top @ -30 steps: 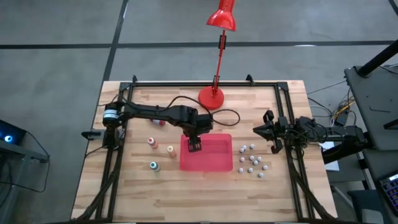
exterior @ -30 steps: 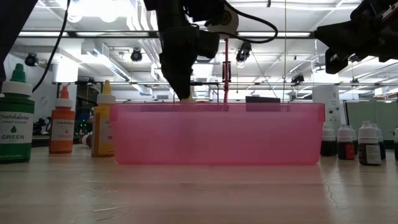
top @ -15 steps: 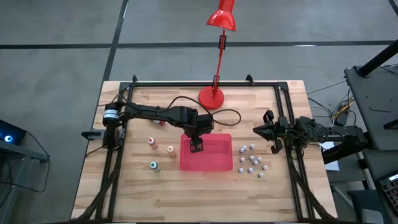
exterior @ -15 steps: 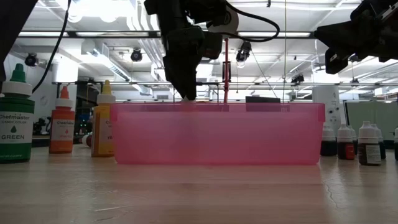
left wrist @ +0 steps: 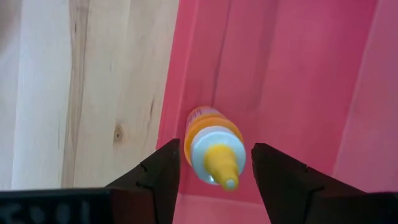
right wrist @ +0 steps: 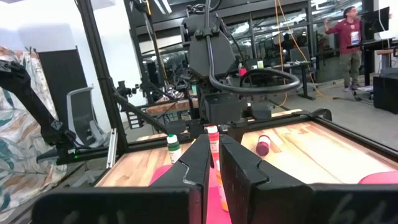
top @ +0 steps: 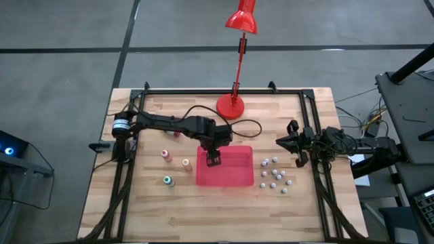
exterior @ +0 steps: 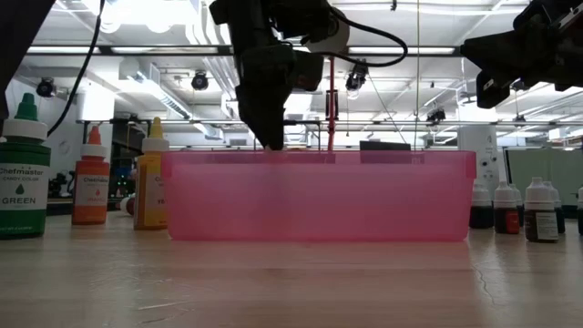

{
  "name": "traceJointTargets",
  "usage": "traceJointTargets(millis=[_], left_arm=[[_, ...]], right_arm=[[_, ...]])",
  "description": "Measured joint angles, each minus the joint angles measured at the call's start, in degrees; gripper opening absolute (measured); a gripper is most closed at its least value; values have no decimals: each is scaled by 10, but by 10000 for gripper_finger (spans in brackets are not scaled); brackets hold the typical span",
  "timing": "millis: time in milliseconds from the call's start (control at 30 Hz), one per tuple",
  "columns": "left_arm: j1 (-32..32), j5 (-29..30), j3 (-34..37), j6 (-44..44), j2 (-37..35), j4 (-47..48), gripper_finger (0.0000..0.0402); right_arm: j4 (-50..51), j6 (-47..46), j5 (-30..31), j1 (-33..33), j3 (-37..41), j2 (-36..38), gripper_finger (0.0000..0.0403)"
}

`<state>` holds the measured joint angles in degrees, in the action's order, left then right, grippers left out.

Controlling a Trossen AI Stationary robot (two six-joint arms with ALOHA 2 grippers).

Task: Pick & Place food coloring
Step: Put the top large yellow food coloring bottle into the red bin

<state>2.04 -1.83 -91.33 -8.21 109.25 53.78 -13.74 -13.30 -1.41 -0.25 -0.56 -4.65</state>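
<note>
Overhead, the left claw (top: 213,160) hangs over the far-left part of the red tray (top: 234,177), its arm stretched across the wooden table (top: 203,210) from the left rail. Three food coloring bottles stand on the table left of the tray: a red-capped bottle (top: 164,154), an orange-capped bottle (top: 186,163) just beside the tray, and a green-capped bottle (top: 167,180); another bottle (top: 176,133) lies partly hidden under the left arm. Small white-capped bottles stand scattered right of the tray, and the red lamp (top: 230,106) stands at the table's far edge. The right claw (top: 293,144) waits at the right side of the table, above the small bottles' far side, clenched with nothing in it. From table height, the left claw (exterior: 271,141) reaches down to the tray's rim (exterior: 319,157), and the green bottle (exterior: 25,173), orange bottle (exterior: 90,180) and a yellow bottle (exterior: 152,178) stand upright to the tray's left, with dark small bottles (exterior: 510,210) to its right. Through the left wrist camera, the fingers (left wrist: 163,177) stand spread with a yellow-capped bottle (left wrist: 213,146) between them, upright in the tray close to one wall; whether the fingers touch it cannot be told. Through the right wrist camera, the right claw's fingers (right wrist: 200,163) are pressed together, and the left arm (right wrist: 214,56) shows beyond them
</note>
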Motion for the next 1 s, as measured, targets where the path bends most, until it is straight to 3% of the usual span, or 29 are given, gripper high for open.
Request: traceJointTargets(millis=[733, 1000], left_arm=[[1, 2, 18, -23, 0, -27, 169], [1, 4, 25, -25, 0, -30, 120]], right_arm=[[0, 0, 0, 0, 0, 0, 29], [0, 0, 0, 0, 0, 0, 29]])
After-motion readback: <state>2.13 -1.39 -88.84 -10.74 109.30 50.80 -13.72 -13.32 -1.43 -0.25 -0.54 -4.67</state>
